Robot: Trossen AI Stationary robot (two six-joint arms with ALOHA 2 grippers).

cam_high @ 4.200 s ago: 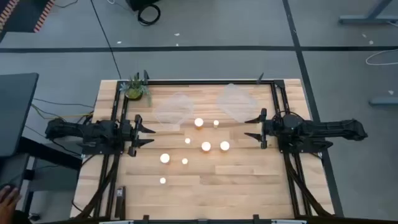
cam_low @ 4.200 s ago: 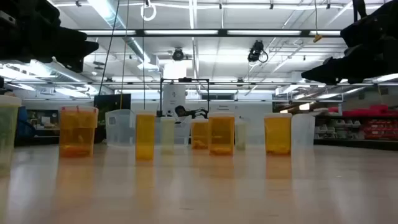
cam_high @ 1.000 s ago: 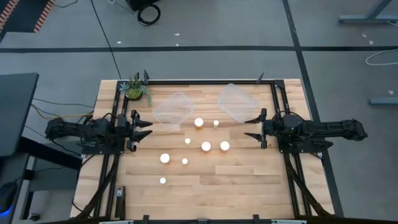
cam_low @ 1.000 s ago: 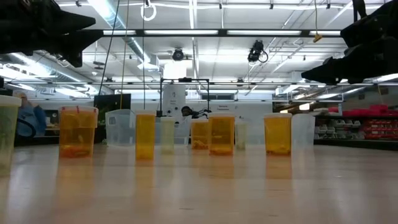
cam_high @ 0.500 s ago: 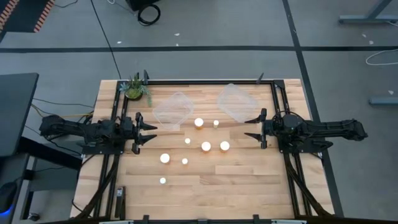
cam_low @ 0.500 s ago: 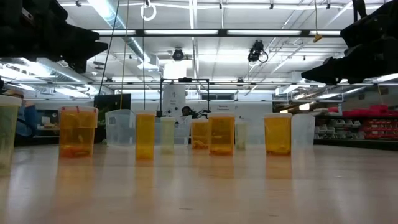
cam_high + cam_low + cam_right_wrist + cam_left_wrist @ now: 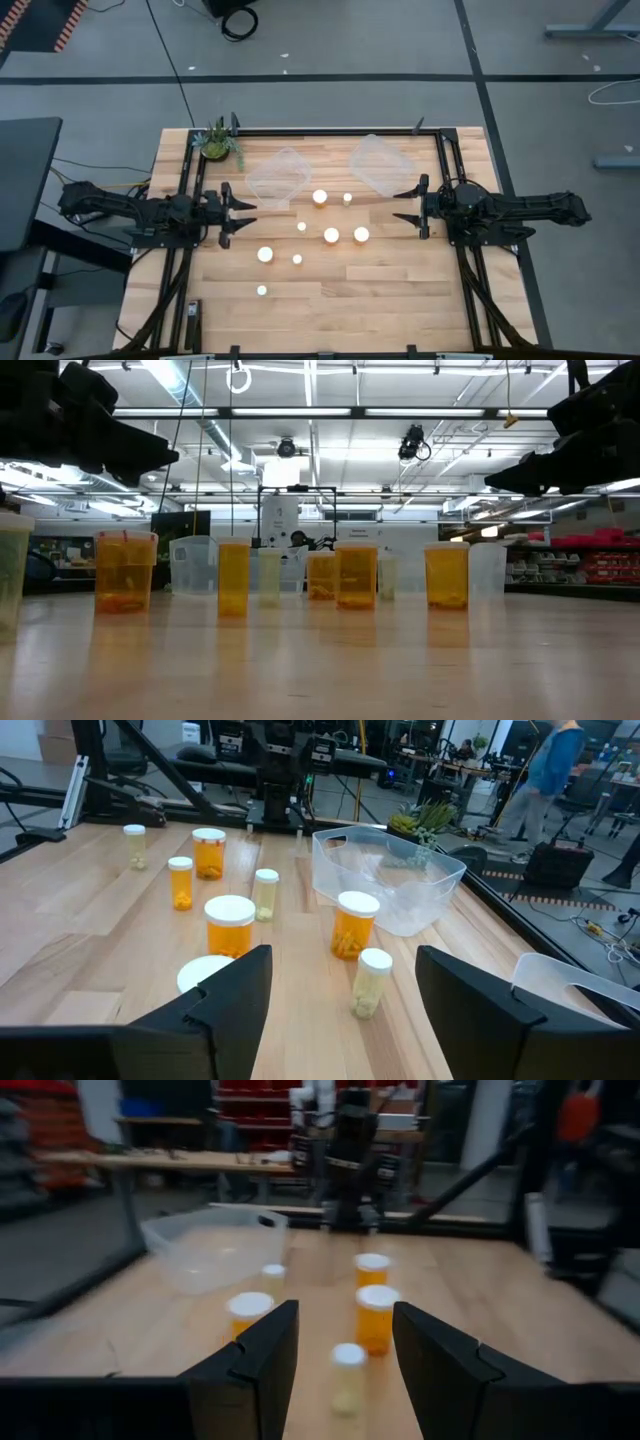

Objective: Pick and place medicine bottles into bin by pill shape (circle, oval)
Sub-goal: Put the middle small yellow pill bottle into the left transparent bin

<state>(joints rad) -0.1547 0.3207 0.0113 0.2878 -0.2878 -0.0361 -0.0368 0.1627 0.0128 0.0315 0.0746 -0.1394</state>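
Since earlier, the left gripper (image 7: 238, 214) has slid out over the table toward the medicine bottles (image 7: 331, 236), fingers spread and empty; the right gripper (image 7: 404, 203) waits open at its edge; bottles stand clustered mid-table, none in the two clear bins (image 7: 277, 177); low view shows the orange bottles (image 7: 233, 577) upright; left wrist view frames a small white bottle (image 7: 347, 1378) between its fingers, likely the first pick

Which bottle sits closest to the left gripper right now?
The wide white-capped bottle at the left end of the cluster lies nearest the left gripper, just in front of its open fingers. The other bottles all stand farther toward the right arm, except one small one nearer the front edge.
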